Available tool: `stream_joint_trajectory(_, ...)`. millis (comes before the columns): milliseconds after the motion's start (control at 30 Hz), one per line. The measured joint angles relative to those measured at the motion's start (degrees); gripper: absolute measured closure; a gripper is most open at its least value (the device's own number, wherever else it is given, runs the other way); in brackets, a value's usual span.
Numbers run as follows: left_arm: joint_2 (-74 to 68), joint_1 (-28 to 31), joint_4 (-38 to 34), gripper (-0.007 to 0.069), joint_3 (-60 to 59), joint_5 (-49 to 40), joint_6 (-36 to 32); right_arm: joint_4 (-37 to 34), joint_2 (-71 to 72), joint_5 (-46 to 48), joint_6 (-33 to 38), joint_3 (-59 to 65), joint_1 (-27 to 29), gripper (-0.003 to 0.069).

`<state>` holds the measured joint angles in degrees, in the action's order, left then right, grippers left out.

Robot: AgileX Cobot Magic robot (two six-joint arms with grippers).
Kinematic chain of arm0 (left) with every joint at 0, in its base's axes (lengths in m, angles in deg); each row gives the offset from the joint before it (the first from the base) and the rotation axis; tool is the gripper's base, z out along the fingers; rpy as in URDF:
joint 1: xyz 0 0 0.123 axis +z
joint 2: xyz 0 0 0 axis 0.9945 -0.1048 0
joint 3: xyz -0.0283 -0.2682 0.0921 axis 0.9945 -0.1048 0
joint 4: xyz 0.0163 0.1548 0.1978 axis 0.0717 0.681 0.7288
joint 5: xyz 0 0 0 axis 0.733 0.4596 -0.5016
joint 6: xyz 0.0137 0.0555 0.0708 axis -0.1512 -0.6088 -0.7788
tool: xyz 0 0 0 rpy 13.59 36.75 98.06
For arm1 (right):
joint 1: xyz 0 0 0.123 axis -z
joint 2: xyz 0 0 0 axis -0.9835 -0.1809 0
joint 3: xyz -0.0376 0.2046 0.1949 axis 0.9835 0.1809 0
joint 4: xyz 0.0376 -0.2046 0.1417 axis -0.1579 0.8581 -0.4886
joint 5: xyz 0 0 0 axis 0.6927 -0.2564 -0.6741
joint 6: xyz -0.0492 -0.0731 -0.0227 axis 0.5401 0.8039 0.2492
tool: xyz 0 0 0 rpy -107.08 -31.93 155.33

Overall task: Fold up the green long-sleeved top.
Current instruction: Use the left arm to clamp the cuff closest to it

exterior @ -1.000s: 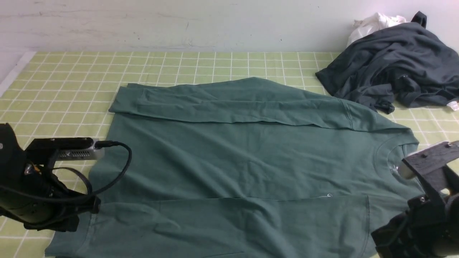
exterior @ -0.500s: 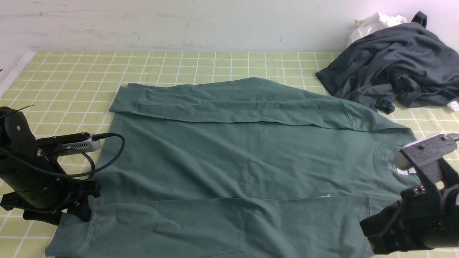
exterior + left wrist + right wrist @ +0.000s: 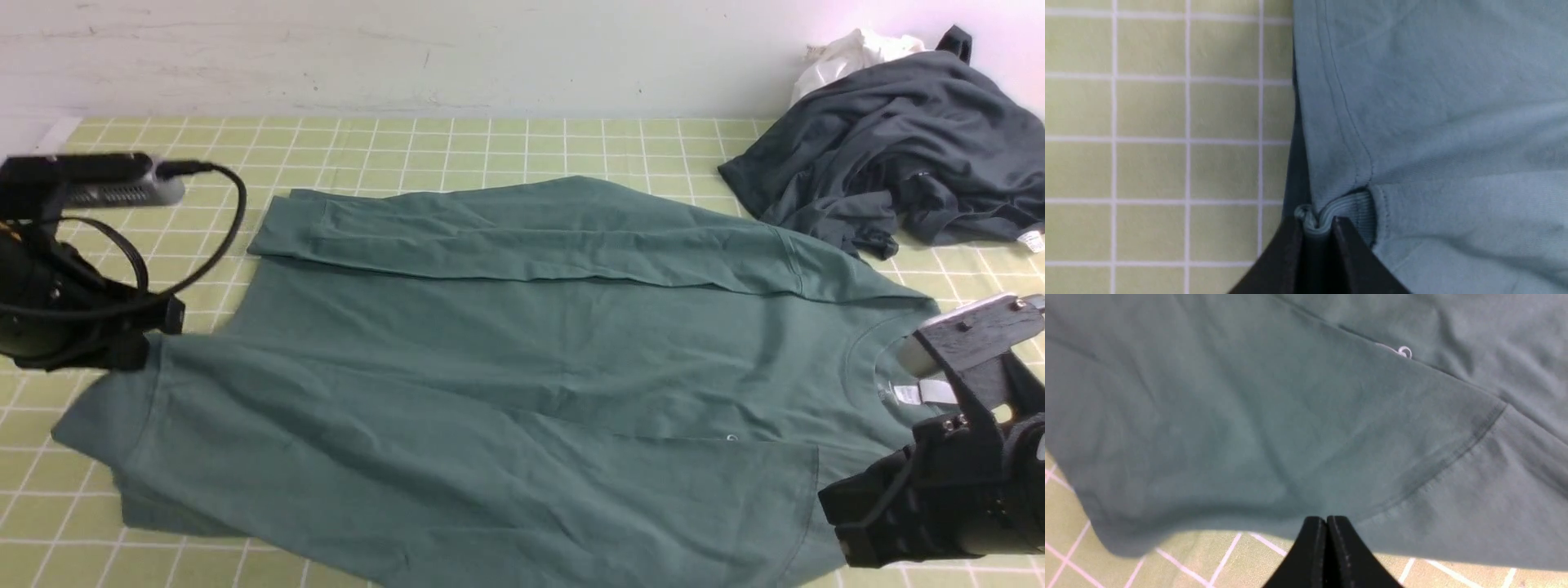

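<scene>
Teal-green cotton: the long-sleeved top (image 3: 457, 351) is lying across the middle of the grid-patterned tablecloth (image 3: 506, 151), between the two arms, its near part spreading toward the robot. The left gripper (image 3: 1316, 241) is pinching a gathered bit of the top, jaws closed on the fabric; in the front view the near-left part of the top is rising toward that gripper, with folds running from there toward the near middle. The right gripper (image 3: 1327, 520) is keeping its tips together, closed, near the top's near-right edge; contact with the fabric cannot be told. The far sleeve is lying folded over the body along the far side. The neck, with its white label (image 3: 906, 394), is facing right, partly behind the right arm. A charcoal-grey garment (image 3: 906, 139) is lying heaped at far right, beside a white cloth (image 3: 857, 57).
</scene>
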<state>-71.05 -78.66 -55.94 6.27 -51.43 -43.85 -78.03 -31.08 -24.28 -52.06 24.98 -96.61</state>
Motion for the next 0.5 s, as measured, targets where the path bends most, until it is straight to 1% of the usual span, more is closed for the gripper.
stream_joint_trajectory(133, -1.48, 0.00, 0.17, 0.0573, 0.28, -0.51, -0.38, -0.05, 0.00, -0.07, 0.00, 0.00, 0.00, 0.0675)
stream_joint_trajectory(233, -8.57, 0.00, 0.29, 0.0573, 0.28, -1.87, 0.37, -0.05, 0.00, -0.07, 0.00, 0.00, 0.00, 0.0675)
stream_joint_trajectory(367, -14.42, 0.00, 0.35, 0.0573, 0.35, -2.44, 2.37, -0.05, 0.00, -0.07, 0.00, 0.00, -0.04, 0.0675)
stream_joint_trajectory(500, -15.87, 0.00, 0.59, 0.0531, 0.54, -3.54, 2.84, -0.05, 0.00, -0.07, 0.00, 0.00, -0.06, 0.0675)
